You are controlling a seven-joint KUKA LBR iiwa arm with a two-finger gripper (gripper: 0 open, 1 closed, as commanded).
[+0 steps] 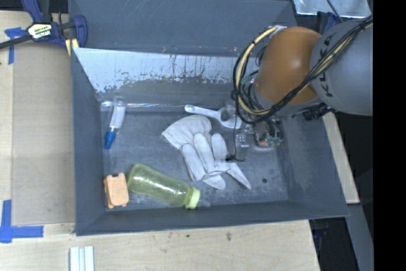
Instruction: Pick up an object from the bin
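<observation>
Jaws, whether open or closed I cannot tell, stand beside the glove; centre them over its cloth first.

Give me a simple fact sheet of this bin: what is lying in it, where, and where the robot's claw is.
container: grey bin
gripper: low in the bin, at the right edge of the white glove
white glove: crumpled, middle of the floor
white spoon: just behind the glove
yellow-green bottle: on its side, front left
orange sponge: front left corner, beside the bottle
clear tube with blue tip: left side
held: nothing seen
</observation>
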